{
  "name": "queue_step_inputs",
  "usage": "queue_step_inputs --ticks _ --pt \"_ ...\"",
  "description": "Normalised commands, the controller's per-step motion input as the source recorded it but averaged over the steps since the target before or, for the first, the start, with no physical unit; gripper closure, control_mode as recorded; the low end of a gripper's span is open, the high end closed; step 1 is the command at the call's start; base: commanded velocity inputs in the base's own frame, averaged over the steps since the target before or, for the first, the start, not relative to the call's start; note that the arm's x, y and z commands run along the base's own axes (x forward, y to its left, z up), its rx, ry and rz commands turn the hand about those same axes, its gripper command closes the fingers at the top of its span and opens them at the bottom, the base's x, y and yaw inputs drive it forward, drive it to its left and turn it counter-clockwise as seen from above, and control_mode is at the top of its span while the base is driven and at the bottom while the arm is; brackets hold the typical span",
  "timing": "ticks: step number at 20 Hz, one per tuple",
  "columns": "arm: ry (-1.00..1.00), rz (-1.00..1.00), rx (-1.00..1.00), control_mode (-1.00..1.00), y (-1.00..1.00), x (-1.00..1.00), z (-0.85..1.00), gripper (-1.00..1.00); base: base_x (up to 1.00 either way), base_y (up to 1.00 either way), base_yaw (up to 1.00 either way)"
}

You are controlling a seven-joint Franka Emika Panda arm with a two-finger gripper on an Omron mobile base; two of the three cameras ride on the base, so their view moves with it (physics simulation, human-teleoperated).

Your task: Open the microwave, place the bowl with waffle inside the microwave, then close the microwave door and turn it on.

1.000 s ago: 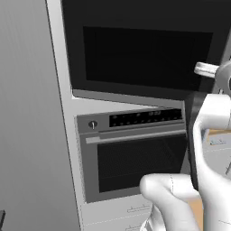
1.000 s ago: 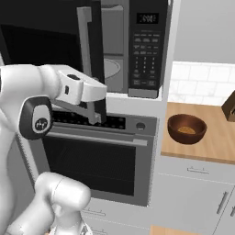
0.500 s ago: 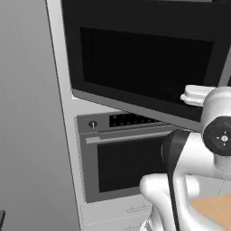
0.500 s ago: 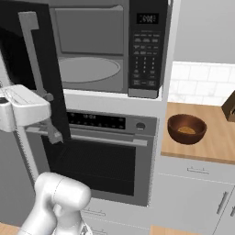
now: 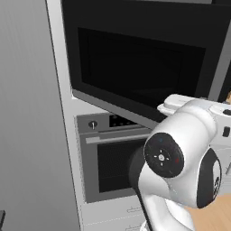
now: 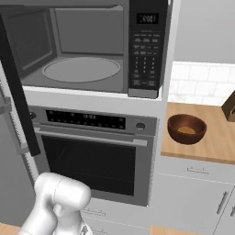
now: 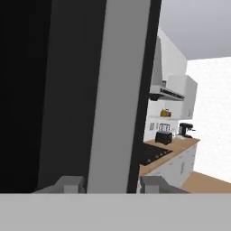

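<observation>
Fingers sit at the bottom of the hand view, one tip either side of the door's grey handle strip; tips apart, but contact with the strip cannot be told, so grip state is unclear.

Door stands swung wide open. In the left base view its dark window panel takes up the upper centre, with the white arm in front at lower right. In the right base view the door shows edge-on as a black bar along the left edge.

Microwave, upper left of the right base view: grey cavity open to view, round glass turntable on its floor, dark keypad strip at right.

Oven directly below, with horizontal bar handle and knobs.

Bowl, reddish-brown, deep, upright, on the wooden worktop at centre right, well apart from the microwave. Waffle, golden-tan, lies inside the bowl. Dark object at far right edge of worktop, cut off by the frame.

Hand view, right half: a stove, range hood, toaster and coffee machine in the distance.
</observation>
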Motion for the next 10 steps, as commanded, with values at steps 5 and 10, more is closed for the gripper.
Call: queue_step_inputs --ticks 5,10 --pt "-0.11 0.01 0.0 -1.0 0.03 -0.12 -0.02 -1.0 0.0 0.0 0.0" --pt "0.0 0.06 0.0 -1.0 0.24 -0.57 0.0 -1.0 0.0 0.0 0.0"
